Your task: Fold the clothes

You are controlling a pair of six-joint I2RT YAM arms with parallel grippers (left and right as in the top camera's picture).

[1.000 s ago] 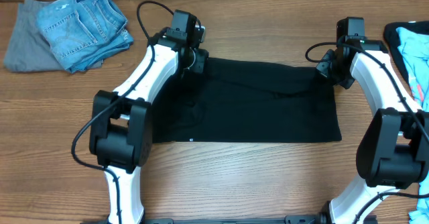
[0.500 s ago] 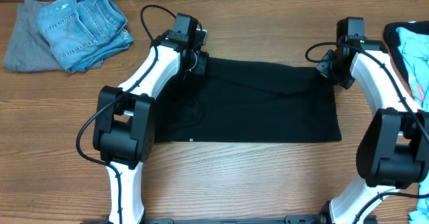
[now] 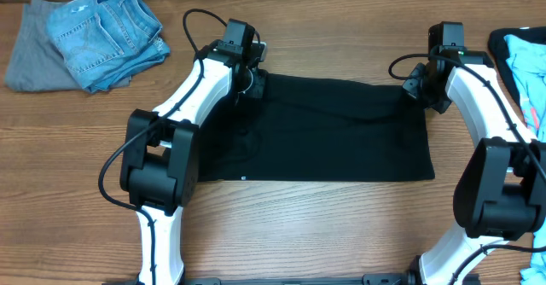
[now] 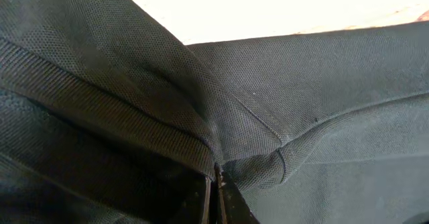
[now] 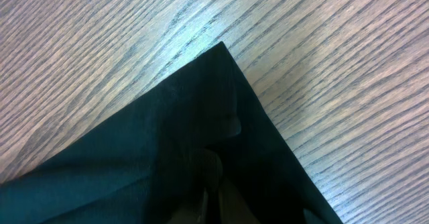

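Note:
A black garment (image 3: 324, 140) lies spread flat across the middle of the wooden table. My left gripper (image 3: 253, 82) is at its far left corner. In the left wrist view the gripper (image 4: 216, 192) is shut, pinching a bunched fold of the black mesh fabric (image 4: 322, 83). My right gripper (image 3: 415, 87) is at the far right corner. In the right wrist view the gripper (image 5: 213, 187) is shut on the black cloth (image 5: 154, 137), just behind its pointed corner. The fingertips are mostly hidden by dark fabric.
Folded blue jeans (image 3: 107, 29) rest on a grey garment (image 3: 32, 59) at the far left of the table. A pile of coloured clothes (image 3: 522, 59) lies at the right edge. Bare wood (image 3: 324, 225) runs along the near side.
My left gripper has closed on the garment's far left corner, and its arm has shifted slightly to the right. The right arm and the cloth have not moved.

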